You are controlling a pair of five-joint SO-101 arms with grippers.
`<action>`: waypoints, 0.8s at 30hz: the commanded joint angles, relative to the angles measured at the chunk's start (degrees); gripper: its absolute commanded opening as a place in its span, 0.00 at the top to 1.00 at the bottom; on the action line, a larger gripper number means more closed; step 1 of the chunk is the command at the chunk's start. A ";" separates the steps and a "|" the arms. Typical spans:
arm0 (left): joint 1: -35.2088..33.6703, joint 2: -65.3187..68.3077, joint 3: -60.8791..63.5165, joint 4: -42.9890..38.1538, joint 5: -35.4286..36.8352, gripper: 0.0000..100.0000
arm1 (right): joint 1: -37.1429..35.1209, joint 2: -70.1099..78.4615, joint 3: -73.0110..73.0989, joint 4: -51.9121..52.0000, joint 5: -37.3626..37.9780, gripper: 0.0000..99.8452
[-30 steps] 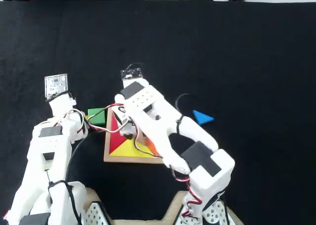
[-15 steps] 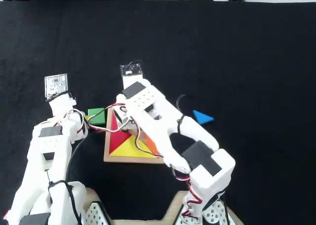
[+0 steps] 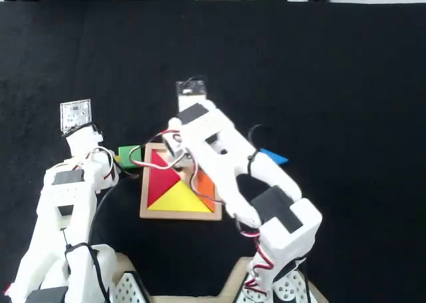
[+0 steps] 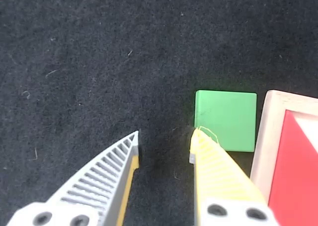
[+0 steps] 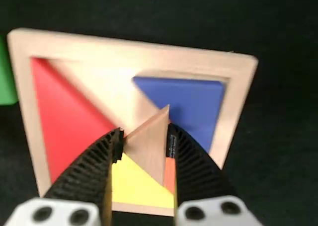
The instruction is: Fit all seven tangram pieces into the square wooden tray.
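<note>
The square wooden tray (image 5: 124, 39) holds a red triangle (image 5: 59, 116), a blue piece (image 5: 191, 104), a yellow piece (image 5: 134, 184) and a sliver of orange (image 5: 170, 169). My right gripper (image 5: 144, 136) hangs over the tray's middle, shut on a tan wooden triangle (image 5: 149, 146) held on edge. In the high view the right arm covers the far part of the tray (image 3: 180, 215). A green square (image 4: 226, 119) lies flat just outside the tray's left rim (image 4: 266, 131). My left gripper (image 4: 166, 134) is open, one fingertip at the square's left edge. A small blue triangle (image 3: 274, 158) lies on the cloth right of the tray.
Black cloth covers the whole table. Both arm bases stand at the near edge. Open cloth stretches far behind and to the right of the tray (image 3: 313, 83).
The right arm has swung back and a little to the right, uncovering more of the tray's red and yellow pieces. The left arm and green square have stayed put.
</note>
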 commanded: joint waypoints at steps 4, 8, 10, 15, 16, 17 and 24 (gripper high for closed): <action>0.66 -0.18 -0.66 -0.79 -0.62 0.83 | -0.09 -2.86 1.27 -0.44 4.04 0.98; 0.66 -0.18 -0.66 -0.79 -0.62 0.83 | -2.11 -2.86 1.19 -0.53 4.13 0.98; 0.66 -0.18 -0.66 -0.79 -0.62 0.83 | -2.02 -2.86 1.10 -0.53 4.13 0.98; 0.66 -0.18 -0.66 -0.79 -0.62 0.83 | -1.93 -2.86 1.01 -0.53 4.13 0.98; 0.66 -0.18 -0.66 -0.79 -0.62 0.83 | -1.93 -2.86 1.01 -0.53 4.13 0.98; 0.66 -0.18 -0.66 -0.79 -0.62 0.83 | -1.85 -2.86 1.01 -0.53 4.13 0.98; 0.66 -0.18 -0.66 -0.79 -0.62 0.83 | -2.02 -2.86 1.45 -0.18 3.78 0.86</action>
